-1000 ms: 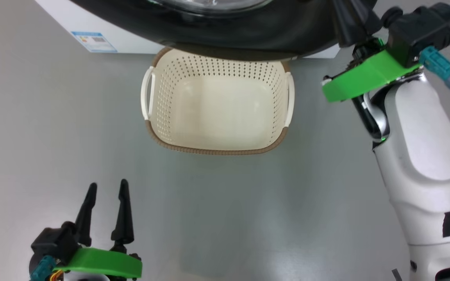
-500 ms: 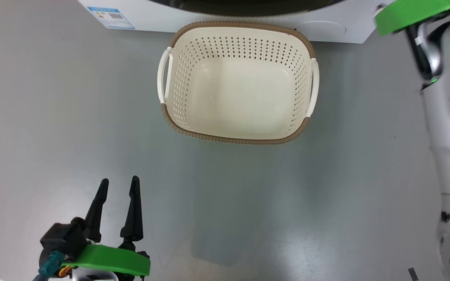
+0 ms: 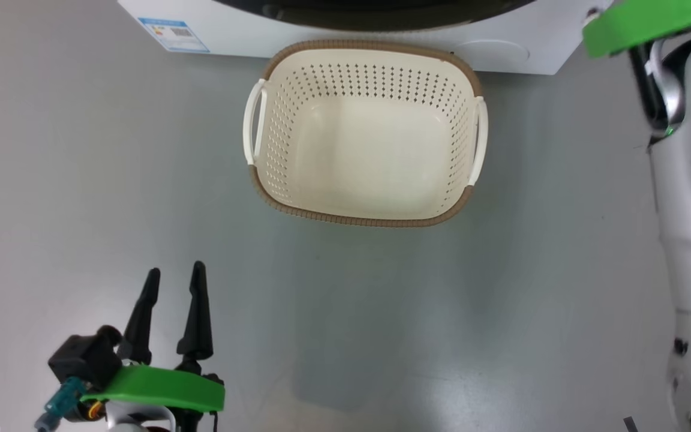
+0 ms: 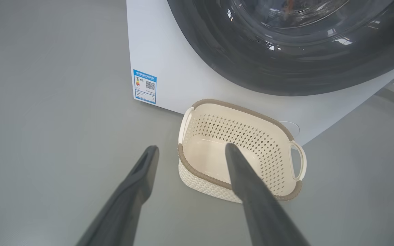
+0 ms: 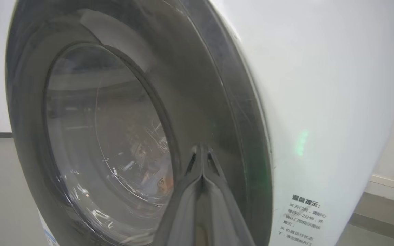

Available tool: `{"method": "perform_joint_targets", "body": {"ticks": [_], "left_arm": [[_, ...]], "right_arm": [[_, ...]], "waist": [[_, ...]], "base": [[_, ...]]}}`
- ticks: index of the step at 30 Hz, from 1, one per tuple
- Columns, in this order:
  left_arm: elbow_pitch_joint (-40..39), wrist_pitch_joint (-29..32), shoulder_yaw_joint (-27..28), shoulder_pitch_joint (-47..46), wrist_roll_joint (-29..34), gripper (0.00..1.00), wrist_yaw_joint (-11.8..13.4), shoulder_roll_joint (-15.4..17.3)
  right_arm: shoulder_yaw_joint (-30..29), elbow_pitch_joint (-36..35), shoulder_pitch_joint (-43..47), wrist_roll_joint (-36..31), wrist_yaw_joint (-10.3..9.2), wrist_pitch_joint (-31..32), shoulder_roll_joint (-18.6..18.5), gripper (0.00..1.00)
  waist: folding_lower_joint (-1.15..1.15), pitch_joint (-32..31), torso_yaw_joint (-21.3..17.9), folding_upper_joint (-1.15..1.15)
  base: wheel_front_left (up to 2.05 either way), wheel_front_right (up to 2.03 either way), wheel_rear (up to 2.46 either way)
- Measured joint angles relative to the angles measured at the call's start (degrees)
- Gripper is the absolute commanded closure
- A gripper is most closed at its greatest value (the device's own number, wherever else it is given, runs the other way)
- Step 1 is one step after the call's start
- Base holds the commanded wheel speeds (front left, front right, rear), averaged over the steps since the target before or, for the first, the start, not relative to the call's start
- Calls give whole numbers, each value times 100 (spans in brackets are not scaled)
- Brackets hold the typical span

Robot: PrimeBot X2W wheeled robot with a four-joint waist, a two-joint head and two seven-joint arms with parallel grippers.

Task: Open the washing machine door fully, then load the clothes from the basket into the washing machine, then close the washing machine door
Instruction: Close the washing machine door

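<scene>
Washing machine door (image 5: 115, 130) looks shut, or very nearly. Its wide black rim appears to lie flat against the white body of the washing machine (image 5: 320, 85), though the pictures cannot show whether the latch has caught. The right gripper (image 5: 202, 150) has its two dark fingers pinched together on nothing, and their tips sit at the rim, between the glass bowl and the rim's outer edge. Behind the glass, just beside those tips in the right wrist view, is a patch of light blue and orange-brown fabric that is apparently the clothes (image 5: 159, 179), already in the drum.

The basket (image 3: 375, 223) stands empty on the floor (image 3: 81, 180), its far rim close against the foot of the machine below the door. The left gripper (image 3: 176, 271) hangs empty over the floor with its fingers spread wide, well apart from the basket on the robot's left and nearer side.

Loading seems done, so closing the door is judged to be the step in hand. The push should go square into the rim on the latch side and be held steady until the rim sits flush all round. Closed fingers make a firm, blunt pusher (sensible on a surface this glossy), but they could skid across the curve toward the glass. A seam that fails to close evenly would suggest trapped fabric.
</scene>
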Motion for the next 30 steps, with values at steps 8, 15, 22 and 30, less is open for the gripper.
{"method": "perform_joint_targets", "body": {"ticks": [8, 15, 22, 30], "left_arm": [[266, 0, 81, -76, -47, 0, -99, -1], [379, 0, 281, -86, -21, 0, -120, -11], [495, 0, 405, 178, 243, 0, -119, -7], [415, 0, 378, 609, 244, 0, -43, 1]], "right_arm": [[108, -1093, 1535, 622, -1, 2, 22, 0], [-89, -1953, 3192, 577, -1, 4, 260, 0], [-541, -2515, 4614, 578, -2, 5, 548, 0], [-958, -3017, 5585, 427, -2, 7, 670, 0]], "waist": [[0, -281, -167, 0], [0, -715, -430, 0], [0, -1302, -683, 0], [0, -2025, -830, 0]], "base": [[0, 0, 0], [0, 0, 0], [0, 0, 0], [0, 0, 0]]}}
